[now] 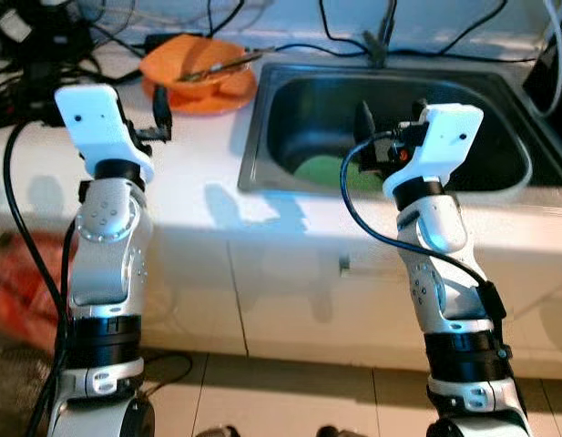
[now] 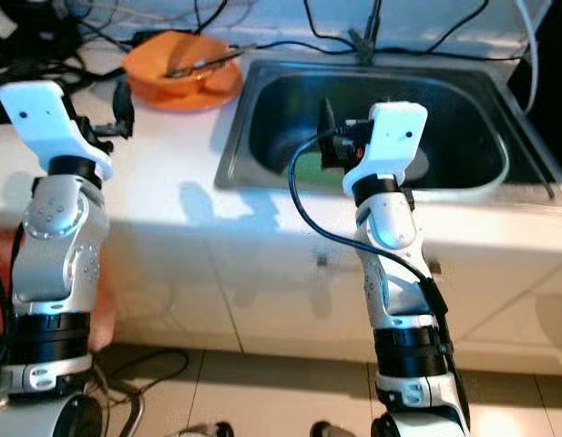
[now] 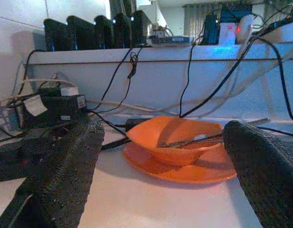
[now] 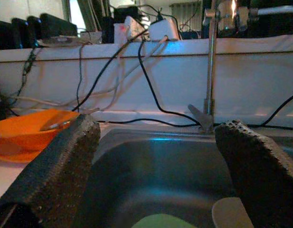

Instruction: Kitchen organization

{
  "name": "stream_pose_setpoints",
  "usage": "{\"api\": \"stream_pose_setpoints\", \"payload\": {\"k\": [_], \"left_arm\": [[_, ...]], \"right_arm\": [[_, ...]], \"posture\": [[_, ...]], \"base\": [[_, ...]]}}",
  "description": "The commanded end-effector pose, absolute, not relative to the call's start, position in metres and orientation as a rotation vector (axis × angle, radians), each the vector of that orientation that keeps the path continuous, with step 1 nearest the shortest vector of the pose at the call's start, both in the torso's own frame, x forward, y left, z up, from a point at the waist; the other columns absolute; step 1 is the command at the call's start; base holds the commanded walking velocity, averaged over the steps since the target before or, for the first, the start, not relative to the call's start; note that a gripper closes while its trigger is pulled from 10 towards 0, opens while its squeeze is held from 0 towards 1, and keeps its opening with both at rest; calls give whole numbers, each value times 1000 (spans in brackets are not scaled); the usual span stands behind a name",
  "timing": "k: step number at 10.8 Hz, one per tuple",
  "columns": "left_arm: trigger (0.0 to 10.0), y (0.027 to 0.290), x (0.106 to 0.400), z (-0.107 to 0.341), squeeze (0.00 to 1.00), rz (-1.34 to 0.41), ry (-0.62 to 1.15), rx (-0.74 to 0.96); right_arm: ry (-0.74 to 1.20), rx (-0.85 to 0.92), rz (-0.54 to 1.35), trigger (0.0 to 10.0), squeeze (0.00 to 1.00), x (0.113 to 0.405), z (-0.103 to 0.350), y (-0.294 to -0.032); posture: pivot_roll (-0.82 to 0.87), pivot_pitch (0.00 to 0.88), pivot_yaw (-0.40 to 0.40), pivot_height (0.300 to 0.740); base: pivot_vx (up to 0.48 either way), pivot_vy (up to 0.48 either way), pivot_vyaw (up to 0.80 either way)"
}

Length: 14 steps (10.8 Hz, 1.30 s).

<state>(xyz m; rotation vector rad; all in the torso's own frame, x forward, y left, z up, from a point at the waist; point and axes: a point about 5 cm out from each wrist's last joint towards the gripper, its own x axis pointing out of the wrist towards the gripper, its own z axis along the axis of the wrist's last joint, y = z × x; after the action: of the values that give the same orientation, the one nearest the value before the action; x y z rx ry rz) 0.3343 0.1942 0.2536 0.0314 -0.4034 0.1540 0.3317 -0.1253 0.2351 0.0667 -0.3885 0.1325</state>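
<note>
An orange bowl with a metal utensil lying across it sits on an orange plate at the back left of the white counter. My left gripper hovers over the counter just in front of the bowl, open and holding nothing. To the right is a steel sink with a green dish on its bottom and a pale object beside it. Above the sink's front part, my right gripper is open and empty, pointing toward the faucet.
Black cables and power adapters crowd the counter's back left corner and run along the wall. Something red-orange lies low on the left by the cabinet. White cabinet fronts and a tiled floor are below.
</note>
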Motion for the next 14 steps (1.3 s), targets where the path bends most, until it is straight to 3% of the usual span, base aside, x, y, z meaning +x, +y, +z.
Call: {"api": "stream_pose_setpoints", "payload": {"k": [1,7,12,14], "left_arm": [[10000,196,333,260,0,175,-419,32],[10000,198,334,257,0,190,-404,22],[10000,194,331,261,0,171,-442,0],[10000,191,336,249,0,135,-359,30]], "right_arm": [[-415,59,137,10000,0,331,241,-123],[-404,59,139,10000,0,332,238,-123],[-399,56,146,10000,0,332,236,-122],[-395,53,149,10000,0,332,236,-121]], "posture": [[61,116,20,740],[61,115,16,740],[62,111,16,740],[65,112,14,740]], "base": [[480,0,0],[480,0,0],[0,0,0],[0,0,0]]}}
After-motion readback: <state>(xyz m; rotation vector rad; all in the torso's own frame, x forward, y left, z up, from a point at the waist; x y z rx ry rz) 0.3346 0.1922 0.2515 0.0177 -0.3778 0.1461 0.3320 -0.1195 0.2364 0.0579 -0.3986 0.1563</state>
